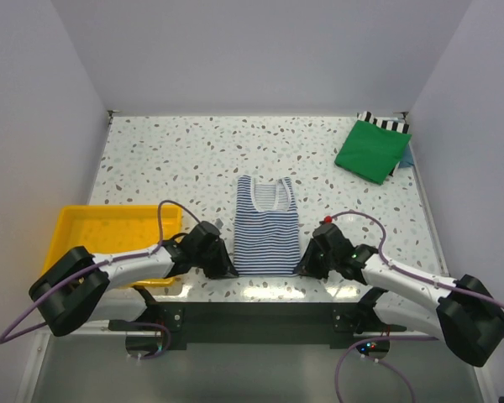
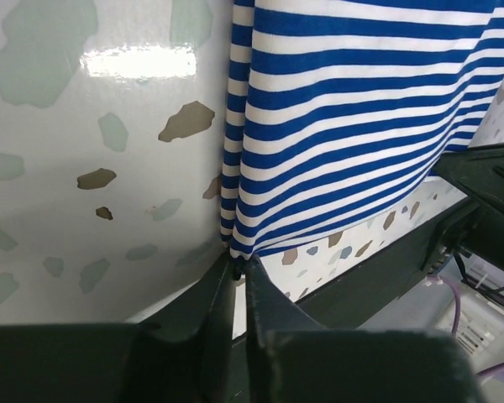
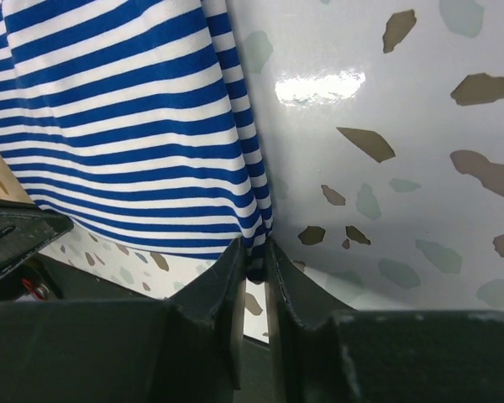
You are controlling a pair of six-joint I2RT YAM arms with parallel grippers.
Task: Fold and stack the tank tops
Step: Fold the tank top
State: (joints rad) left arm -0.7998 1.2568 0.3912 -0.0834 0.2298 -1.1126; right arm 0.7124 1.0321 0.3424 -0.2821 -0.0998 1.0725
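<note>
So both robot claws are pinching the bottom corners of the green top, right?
Not quite. The left gripper and the right gripper pinch the bottom corners of the striped tank top, as both wrist views show. The green tank top lies folded at the far right, untouched.

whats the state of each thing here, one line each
striped tank top: spread flat, unfolded, neck away from the arms, both hem corners pinched
green tank top: folded, lying at the far right on a black-and-white cloth
left gripper: shut on the striped top's hem corner
right gripper: shut on the other hem corner
yellow tray: upright on the table at the left, left arm partly over it
</note>
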